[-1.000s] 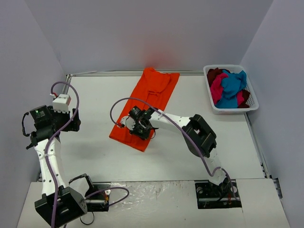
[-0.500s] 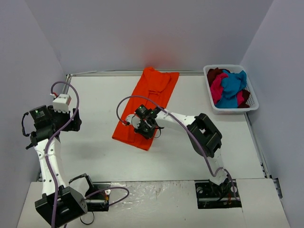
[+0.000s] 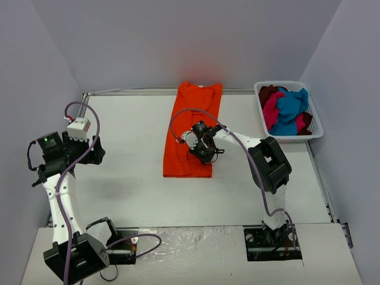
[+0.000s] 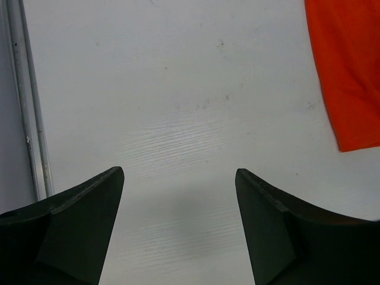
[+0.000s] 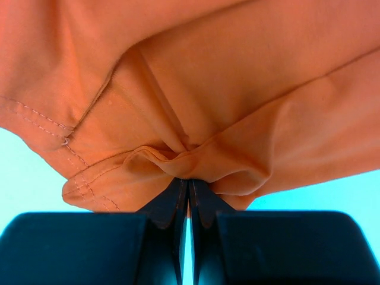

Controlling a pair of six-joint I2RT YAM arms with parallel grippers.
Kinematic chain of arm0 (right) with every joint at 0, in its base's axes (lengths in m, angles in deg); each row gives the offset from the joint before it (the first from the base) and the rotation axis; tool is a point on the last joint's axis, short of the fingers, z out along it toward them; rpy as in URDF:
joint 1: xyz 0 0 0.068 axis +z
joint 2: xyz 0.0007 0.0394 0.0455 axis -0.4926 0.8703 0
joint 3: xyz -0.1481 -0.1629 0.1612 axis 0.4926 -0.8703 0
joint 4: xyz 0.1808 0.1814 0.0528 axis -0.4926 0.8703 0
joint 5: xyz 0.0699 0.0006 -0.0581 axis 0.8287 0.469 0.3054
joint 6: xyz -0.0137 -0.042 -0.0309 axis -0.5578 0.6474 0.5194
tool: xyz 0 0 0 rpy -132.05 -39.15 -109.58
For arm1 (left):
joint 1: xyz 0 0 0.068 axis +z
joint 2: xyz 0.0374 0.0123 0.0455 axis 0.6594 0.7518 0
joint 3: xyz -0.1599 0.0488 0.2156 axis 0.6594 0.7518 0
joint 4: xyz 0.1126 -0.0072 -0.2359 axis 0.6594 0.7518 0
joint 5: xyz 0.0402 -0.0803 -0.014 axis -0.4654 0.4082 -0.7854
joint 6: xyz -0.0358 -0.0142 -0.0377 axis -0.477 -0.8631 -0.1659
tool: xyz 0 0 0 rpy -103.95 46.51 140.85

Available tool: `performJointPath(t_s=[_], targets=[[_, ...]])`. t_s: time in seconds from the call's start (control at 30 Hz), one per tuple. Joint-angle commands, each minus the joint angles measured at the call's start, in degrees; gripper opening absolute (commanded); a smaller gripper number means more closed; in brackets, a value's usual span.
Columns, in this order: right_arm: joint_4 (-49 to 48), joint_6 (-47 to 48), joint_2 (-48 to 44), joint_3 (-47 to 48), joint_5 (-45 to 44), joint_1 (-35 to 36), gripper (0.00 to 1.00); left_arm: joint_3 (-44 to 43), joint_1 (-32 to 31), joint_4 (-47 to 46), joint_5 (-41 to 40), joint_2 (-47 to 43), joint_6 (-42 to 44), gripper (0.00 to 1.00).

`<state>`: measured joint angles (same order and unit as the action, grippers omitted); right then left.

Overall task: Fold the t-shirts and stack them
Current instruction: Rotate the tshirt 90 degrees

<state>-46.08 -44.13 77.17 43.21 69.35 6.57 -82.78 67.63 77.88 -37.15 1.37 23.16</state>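
**Right claw pinches the orange t-shirt; left claw is spread over bare table**

From the top camera, we see the orange t-shirt (image 3: 191,133) lying flat and lengthwise on the table (image 3: 130,190), well to the left of the white basket (image 3: 260,110). Its far end sits about level with the basket's far rim, and its near hem reaches nearer to the arm bases than the basket does. The right gripper (image 3: 203,148) sits on the shirt's edge facing the basket, towards the near hem. The left gripper (image 3: 94,152) is raised further left still, well apart from the shirt. Inside the basket we make out a heap of crumpled shirts: a teal-blue t-shirt (image 3: 291,107), a magenta-pink t-shirt (image 3: 272,110) and a dark red t-shirt (image 3: 267,93).

From the left wrist camera, the left gripper (image 4: 179,178) has its two dark fingers wide apart, with only bare white table (image 4: 178,89) between them. A corner of the orange t-shirt (image 4: 350,65) shows at the upper right, and a metal rail (image 4: 27,107) runs down the left side.

From the right wrist camera, the right gripper (image 5: 189,190) has its fingers pressed together on a bunched fold of the orange t-shirt (image 5: 208,89). The cloth puckers into creases at the pinch. A stitched hem (image 5: 41,124) runs along the left, and pale table surface shows below the cloth on either side.
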Motion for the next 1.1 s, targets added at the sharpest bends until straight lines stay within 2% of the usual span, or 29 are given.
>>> performJointPath(t_s=[0.0, 0.7, 0.83, 1.0, 1.03, 1.07], targets=[[5.5, 1.0, 0.2, -4.4, -5.4, -0.7, 0.0, -0.4, 0.3, 0.2, 2.7, -0.5, 0.6, 0.75], [5.8, -0.5, -7.8, -11.9, -7.5, -1.8, 0.0, -0.7, -1.6, 1.7, 5.3, -0.3, 1.8, 0.79], [6.8, -0.2, -8.5, -10.8, -5.7, -1.8, 0.0, -0.9, -2.6, 2.2, 5.2, 0.5, 2.0, 0.8], [12.5, 2.5, -12.1, -4.6, 0.5, -1.9, 0.0, -3.3, -7.6, 2.6, 3.1, 2.7, 1.4, 0.83], [14.5, 3.1, -12.9, -3.4, 1.6, -2.0, 0.1, -4.2, -8.6, 3.0, 3.3, 3.4, 1.6, 0.84], [15.7, 3.6, -13.6, -2.3, 3.9, -2.1, 0.15, -5.1, -9.7, 3.4, 3.4, 4.2, 1.8, 0.84]])
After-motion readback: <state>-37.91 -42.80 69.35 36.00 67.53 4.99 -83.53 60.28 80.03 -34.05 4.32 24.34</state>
